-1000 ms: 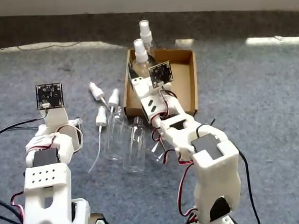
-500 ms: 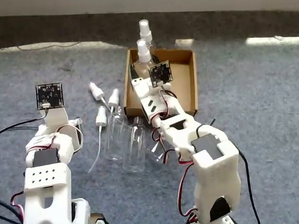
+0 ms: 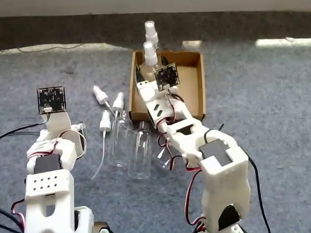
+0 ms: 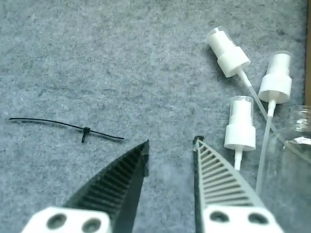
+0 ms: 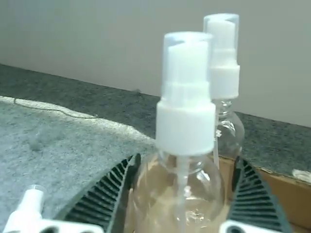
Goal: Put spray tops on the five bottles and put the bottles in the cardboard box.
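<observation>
My right gripper (image 5: 185,167) is part open around a clear bottle (image 5: 181,194) that carries a white spray top (image 5: 186,116). The bottle stands upright at the back left corner of the cardboard box (image 3: 191,82). A second capped bottle (image 5: 222,73) stands just behind it, also seen in the high view (image 3: 151,33). My left gripper (image 4: 171,143) hovers open over the carpet, with nothing between its fingers. Three loose spray tops (image 4: 239,127) lie just beside it. Uncapped clear bottles (image 3: 140,149) lie between the two arms.
A black cable tie (image 4: 68,126) lies on the grey carpet near the left gripper. One bottle's open neck (image 4: 301,121) sits beside the spray tops. The right half of the box floor (image 3: 188,90) is bare. A dark strip and a wall run behind the box.
The right gripper has opened wider around its capped bottle. The left arm has not moved.
</observation>
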You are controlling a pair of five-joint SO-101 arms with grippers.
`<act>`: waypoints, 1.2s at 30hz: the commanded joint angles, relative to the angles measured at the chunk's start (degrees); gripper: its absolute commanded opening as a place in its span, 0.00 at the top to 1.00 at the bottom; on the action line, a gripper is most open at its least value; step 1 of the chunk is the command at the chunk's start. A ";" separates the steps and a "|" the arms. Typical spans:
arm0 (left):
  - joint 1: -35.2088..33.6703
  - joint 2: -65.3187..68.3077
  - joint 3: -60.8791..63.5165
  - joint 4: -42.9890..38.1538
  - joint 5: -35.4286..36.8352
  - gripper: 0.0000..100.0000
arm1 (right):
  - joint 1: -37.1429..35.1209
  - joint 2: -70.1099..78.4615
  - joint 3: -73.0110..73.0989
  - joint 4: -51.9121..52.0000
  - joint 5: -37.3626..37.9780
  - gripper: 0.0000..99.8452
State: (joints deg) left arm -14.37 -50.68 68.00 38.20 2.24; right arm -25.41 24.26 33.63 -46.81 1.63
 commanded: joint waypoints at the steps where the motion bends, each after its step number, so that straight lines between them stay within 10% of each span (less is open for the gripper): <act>1: -0.22 -0.75 -0.22 -0.70 -0.09 0.85 | -0.22 -1.54 -3.56 0.13 -0.09 0.75; 36: -0.22 -0.75 -0.22 -0.70 0.00 0.85 | 0.31 -20.35 -10.07 18.24 -0.09 0.65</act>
State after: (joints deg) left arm -14.37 -50.68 68.00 38.20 2.24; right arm -25.41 9.85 30.46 -33.63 2.24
